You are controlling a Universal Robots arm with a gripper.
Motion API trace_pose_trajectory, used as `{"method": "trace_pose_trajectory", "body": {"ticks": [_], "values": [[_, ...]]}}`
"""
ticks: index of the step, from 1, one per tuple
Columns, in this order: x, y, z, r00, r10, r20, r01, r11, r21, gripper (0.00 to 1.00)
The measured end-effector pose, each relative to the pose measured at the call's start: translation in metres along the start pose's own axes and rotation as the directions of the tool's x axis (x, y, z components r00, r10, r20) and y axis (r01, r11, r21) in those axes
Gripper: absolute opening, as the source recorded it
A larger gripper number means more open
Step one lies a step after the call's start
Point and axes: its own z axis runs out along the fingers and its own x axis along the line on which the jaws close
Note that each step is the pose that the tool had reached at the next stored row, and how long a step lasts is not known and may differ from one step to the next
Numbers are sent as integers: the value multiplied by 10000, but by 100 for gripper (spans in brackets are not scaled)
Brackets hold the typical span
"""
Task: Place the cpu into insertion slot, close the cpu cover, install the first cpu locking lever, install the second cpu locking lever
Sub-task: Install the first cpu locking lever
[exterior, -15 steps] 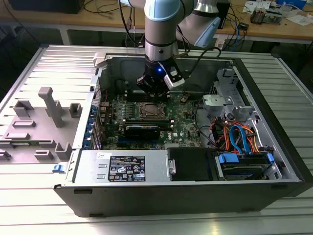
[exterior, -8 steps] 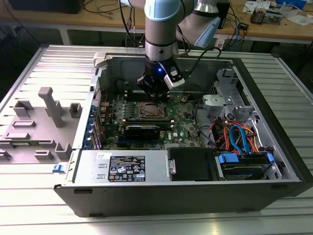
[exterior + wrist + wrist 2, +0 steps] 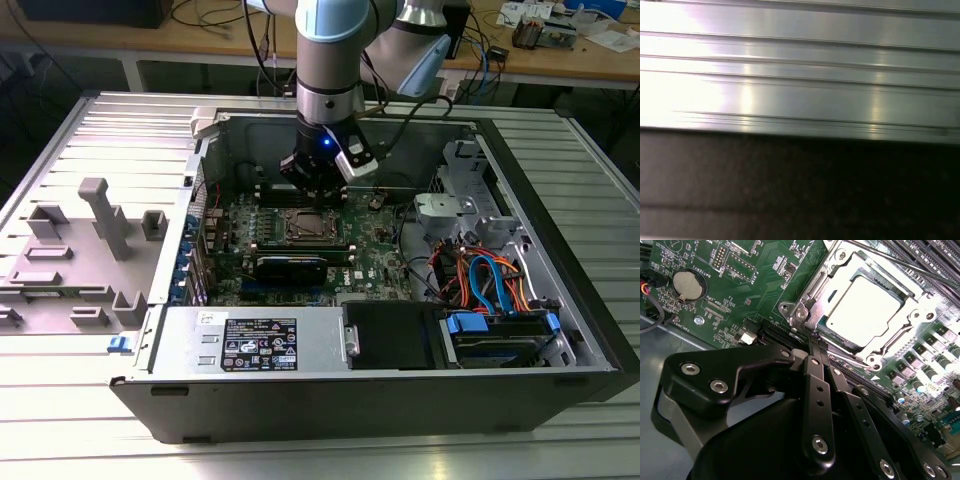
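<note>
In the second wrist view the gripper (image 3: 816, 340) has its black fingers (image 3: 818, 390) drawn together, tips down at the edge of the insertion slot (image 3: 805, 295) on the green motherboard (image 3: 760, 270). The cpu (image 3: 865, 310) lies flat in the socket, and the cpu cover (image 3: 910, 315) is folded down around it (its window frames the silver top). A round coin battery (image 3: 689, 285) sits well apart on the board. In the exterior view the arm reaches into the open computer case (image 3: 560, 300), with the black graphics card (image 3: 290, 266) just beside the socket and bundled cables (image 3: 490, 280) toward the exterior view's right.
</note>
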Motion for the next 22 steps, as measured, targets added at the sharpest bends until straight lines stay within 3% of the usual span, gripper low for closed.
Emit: {"method": "trace_pose_trajectory", "body": {"ticks": [22], "values": [[-13, -48, 37, 10000, 0, -14, 0, 10000, 2, 11]]}}
